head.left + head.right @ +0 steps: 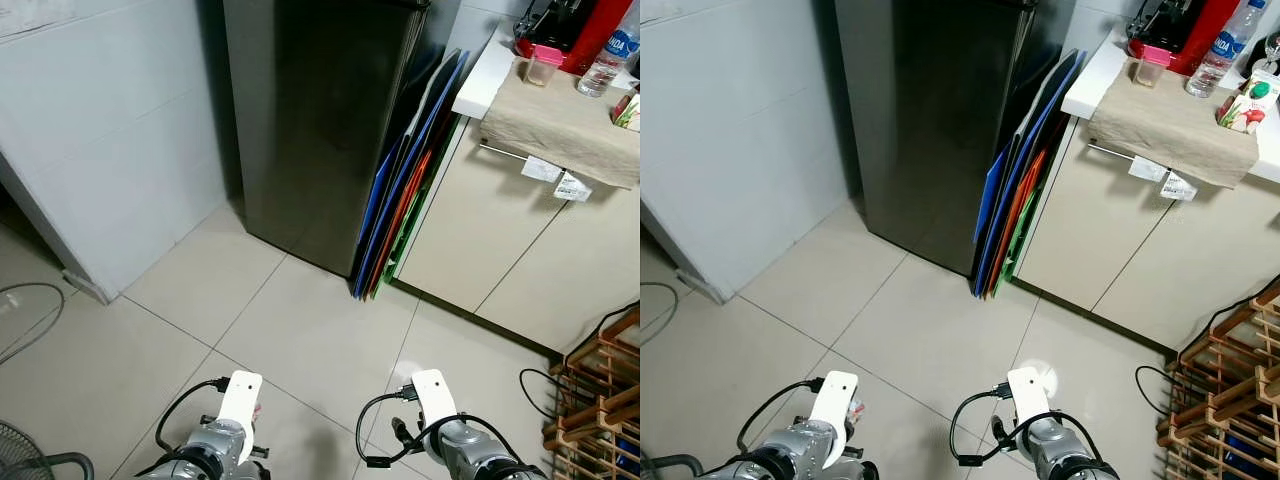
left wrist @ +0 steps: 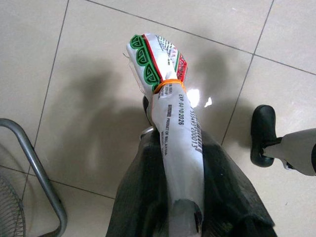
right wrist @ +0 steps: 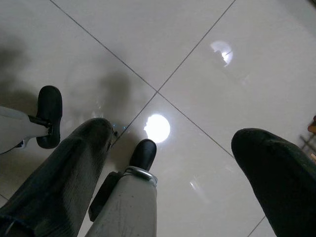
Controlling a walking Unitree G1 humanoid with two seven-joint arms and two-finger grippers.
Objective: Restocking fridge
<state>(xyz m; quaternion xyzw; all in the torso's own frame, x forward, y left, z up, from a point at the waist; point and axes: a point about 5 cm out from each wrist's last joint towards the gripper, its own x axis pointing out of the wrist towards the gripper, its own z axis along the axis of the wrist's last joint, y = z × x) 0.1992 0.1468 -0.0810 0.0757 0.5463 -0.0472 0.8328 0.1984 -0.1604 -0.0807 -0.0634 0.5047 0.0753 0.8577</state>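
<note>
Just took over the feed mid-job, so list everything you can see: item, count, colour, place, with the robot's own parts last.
Fridge: one, dark steel, door shut, ahead on the tiled floor.
Flat boards: several, blue, orange, green, leaning between fridge and cabinet.
Cabinet: one, beige, right of the fridge.
Cloth: one, tan, draped over the countertop edge.
Water bottle: one, clear, on the countertop.
Plastic cup: one, clear with pink lid, on the countertop.
Carton: one, white and green, on the cloth.
Wooden rack: one, brown, on the floor at right.
Fan: one, grey, lower left.
Packet: one, white with green and red print, orange band, in the left gripper.
Right gripper: open, empty, over the floor.
</note>
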